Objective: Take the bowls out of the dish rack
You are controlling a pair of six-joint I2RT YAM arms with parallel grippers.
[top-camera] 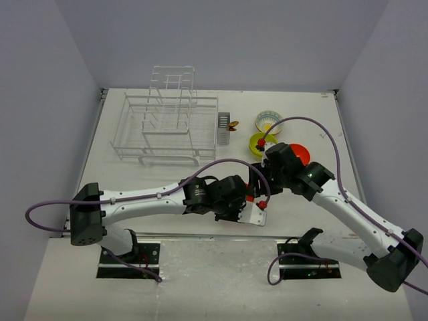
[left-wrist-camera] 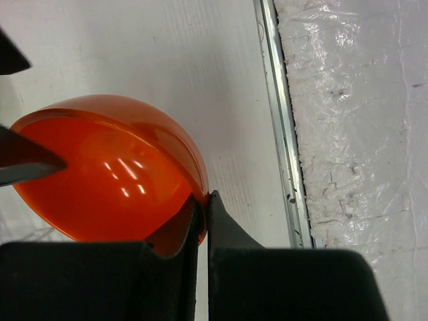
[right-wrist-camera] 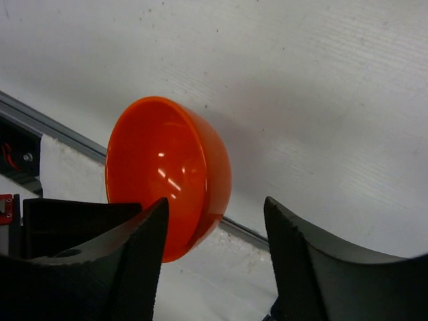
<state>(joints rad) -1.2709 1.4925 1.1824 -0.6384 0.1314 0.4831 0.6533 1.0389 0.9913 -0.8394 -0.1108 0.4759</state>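
Observation:
My left gripper [left-wrist-camera: 204, 198] is shut on the rim of an orange bowl [left-wrist-camera: 100, 174], held tilted on its side above the table's front edge. My right gripper [right-wrist-camera: 214, 204] is open, its left finger right by that bowl's [right-wrist-camera: 160, 167] rim. In the top view both grippers meet at front centre, the left gripper [top-camera: 246, 200] just below the right gripper [top-camera: 261, 179], and they hide the held bowl. A second orange bowl [top-camera: 302, 152], a lime-green bowl [top-camera: 259, 142] and a pale flowered bowl [top-camera: 269, 122] sit on the table at right. The white dish rack [top-camera: 164, 127] stands at back left; I see no bowls in it.
The rack's grey cutlery basket [top-camera: 223, 127] is on its right end, with a small orange-yellow object [top-camera: 233, 125] beside it. A metal strip [left-wrist-camera: 284, 147] marks the table's front edge. Grey walls close in the back and both sides.

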